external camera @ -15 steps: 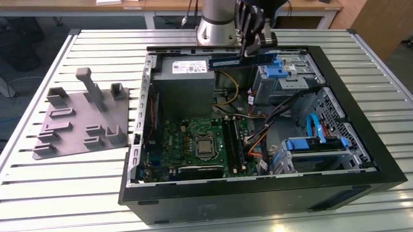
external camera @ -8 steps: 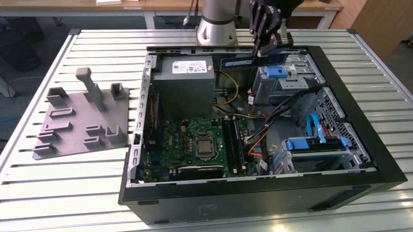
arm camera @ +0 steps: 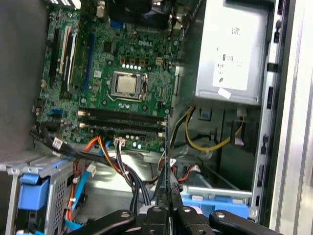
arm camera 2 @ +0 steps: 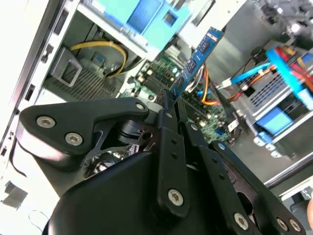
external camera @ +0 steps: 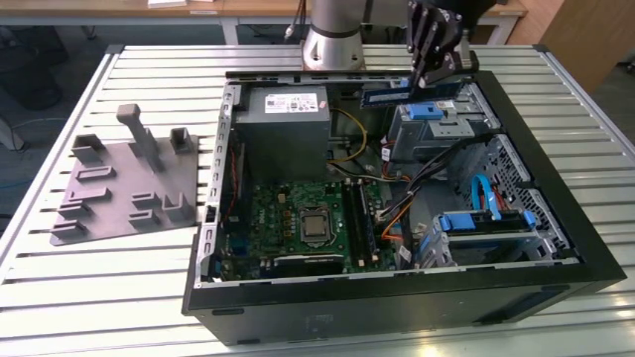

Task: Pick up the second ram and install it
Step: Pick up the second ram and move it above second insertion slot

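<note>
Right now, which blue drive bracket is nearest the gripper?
The blue bracket just below the gripper holding the second ram; the other blue bracket sits farther off.

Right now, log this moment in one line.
gripper: shut on memory stick | position: over open case, beside power supply | stick: not yet on motherboard

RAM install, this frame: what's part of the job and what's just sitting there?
In the job: gripper, shut on the second ram above the open case; motherboard's black slots.
Lying about: grey fixture plate, power supply, blue-tabbed drive cages, loose cables.
</note>
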Available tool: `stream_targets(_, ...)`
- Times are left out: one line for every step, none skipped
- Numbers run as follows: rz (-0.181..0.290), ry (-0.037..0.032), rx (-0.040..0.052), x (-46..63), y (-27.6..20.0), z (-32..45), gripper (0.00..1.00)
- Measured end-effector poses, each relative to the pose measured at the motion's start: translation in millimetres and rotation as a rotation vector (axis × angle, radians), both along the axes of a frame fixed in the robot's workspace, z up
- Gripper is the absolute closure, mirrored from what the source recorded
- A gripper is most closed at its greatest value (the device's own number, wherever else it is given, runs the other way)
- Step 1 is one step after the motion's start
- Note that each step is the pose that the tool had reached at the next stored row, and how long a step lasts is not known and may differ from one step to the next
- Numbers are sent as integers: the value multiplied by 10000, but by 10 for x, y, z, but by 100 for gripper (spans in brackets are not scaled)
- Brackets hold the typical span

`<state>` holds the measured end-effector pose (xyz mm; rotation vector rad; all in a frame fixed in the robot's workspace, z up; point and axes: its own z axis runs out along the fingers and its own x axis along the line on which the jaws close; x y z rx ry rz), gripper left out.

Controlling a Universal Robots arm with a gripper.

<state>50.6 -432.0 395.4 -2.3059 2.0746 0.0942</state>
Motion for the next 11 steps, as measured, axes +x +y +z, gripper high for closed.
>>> stream_targets(1,1,0,37,0,-1,86)
stream_targets(1,2,2,65,0,-4,86)
stream_targets(1,1,2,77,1,-5,86)
stream_targets(1,1,2,77,1,-5,86)
stream_targets(-1,2,-1,78,0,-4,86)
stream_targets(-1,2,-2,79,0,-3,86)
stream_targets(0,1,0,81,0,-4,86)
stream_targets(0,1,1,82,0,-4,86)
stream_targets(-3,1,1,79,-1,-5,86)
stream_targets(-20,1,0,69,-3,-6,86)
stream_targets(-49,0,0,60,-3,-10,86)
